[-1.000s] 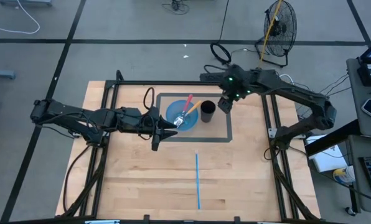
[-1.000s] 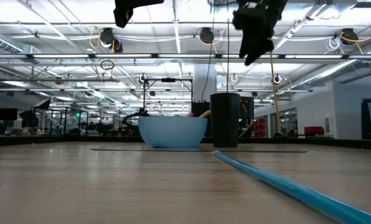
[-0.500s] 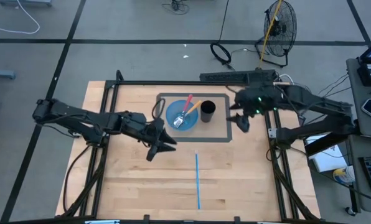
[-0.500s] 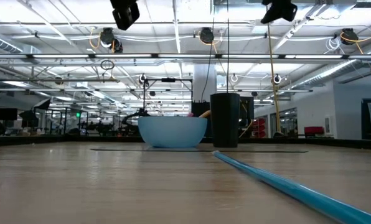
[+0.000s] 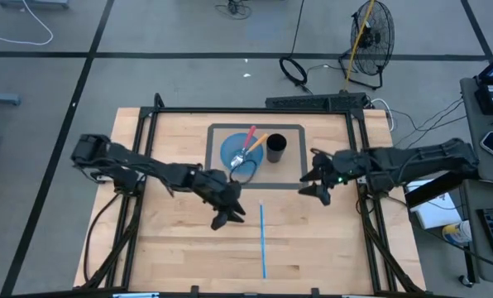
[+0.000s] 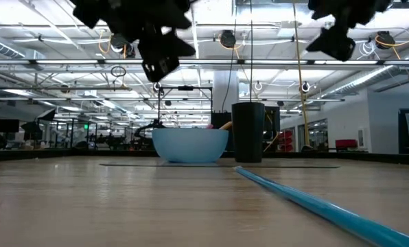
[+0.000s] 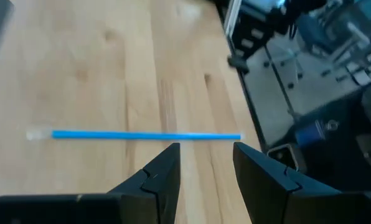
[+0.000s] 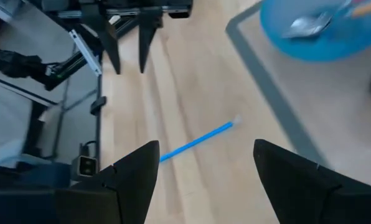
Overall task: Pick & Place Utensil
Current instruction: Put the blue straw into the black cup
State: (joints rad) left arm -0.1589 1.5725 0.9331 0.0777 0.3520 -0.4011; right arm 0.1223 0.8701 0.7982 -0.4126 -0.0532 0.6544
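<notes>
A blue bowl (image 5: 240, 154) stands on a grey-edged mat (image 5: 296, 184), with a black cup (image 5: 275, 147) to its right. A silver fork (image 5: 241, 156) lies in the bowl beside a red handle (image 5: 251, 133) and an orange handle (image 5: 260, 139), both leaning on the far rim. My left gripper (image 5: 227, 217) hovers open near the blue tape strip (image 5: 262, 240), nearer than the bowl. My right gripper (image 5: 317, 189) hangs open by the mat's right near corner. The right wrist view shows the bowl (image 8: 316, 34) and the fork (image 8: 305, 25).
A blue tape strip (image 7: 145, 135) lies flat on the wooden table (image 5: 172, 248), running toward the near edge. A black metal frame (image 5: 358, 178) borders the tabletop. In the low view the bowl (image 6: 189, 145) and cup (image 6: 248, 132) stand far off, with both grippers (image 6: 160, 58) (image 6: 331, 44) above.
My left gripper has swung from beside the bowl's left side toward the table's near edge and right, ending by the tape strip's far end. My right gripper has left the spot above the cup, moving right and then toward the near edge. The bowl, cup and utensils stayed put.
</notes>
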